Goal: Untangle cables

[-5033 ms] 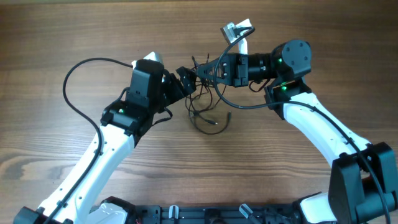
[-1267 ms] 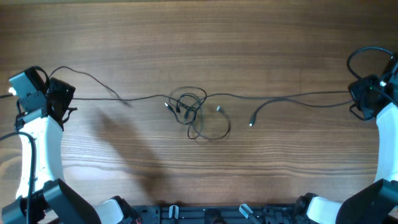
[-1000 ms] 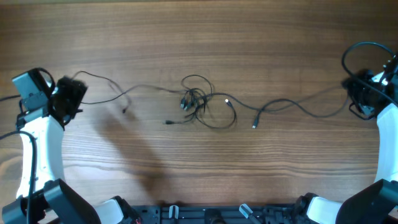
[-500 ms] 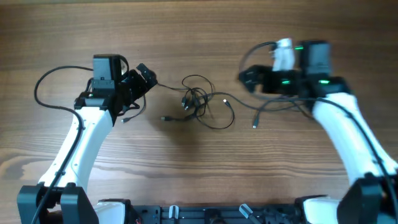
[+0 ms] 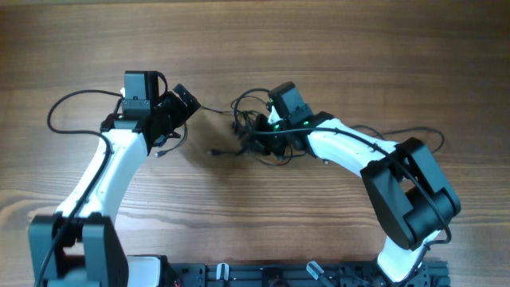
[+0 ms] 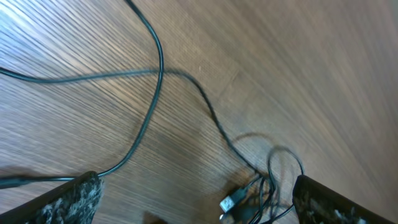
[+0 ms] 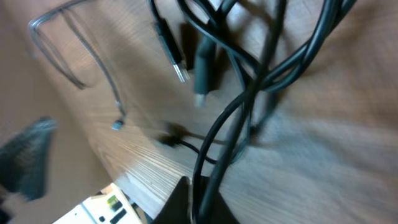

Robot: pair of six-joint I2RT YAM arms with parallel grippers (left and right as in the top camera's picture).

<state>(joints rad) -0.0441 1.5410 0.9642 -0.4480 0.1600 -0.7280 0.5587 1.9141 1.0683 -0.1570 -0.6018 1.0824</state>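
Note:
The cables [image 5: 275,156] lie as a small black tangle at the middle of the wooden table, with a loop at its top. My right gripper [image 5: 256,135] is down in the tangle. In the right wrist view it [image 7: 205,200] is shut on two black strands that run into its jaws, with two plug ends [image 7: 202,81] just beyond. My left gripper [image 5: 186,102] is left of the tangle. In the left wrist view it [image 6: 196,185] is open, with a silvery USB plug [image 6: 229,202] between its fingers and a strand [image 6: 149,93] running past its left finger.
The left arm's own thicker black wire [image 5: 60,112] loops out to the left. A thin strand [image 5: 418,131] trails right beside the right arm. The robot base [image 5: 263,275] sits at the table's front edge.
Both arms came in from the table's sides, slackening the stretched cable. In the last half second the right gripper swung left and down onto the tangle; the left gripper barely moved.

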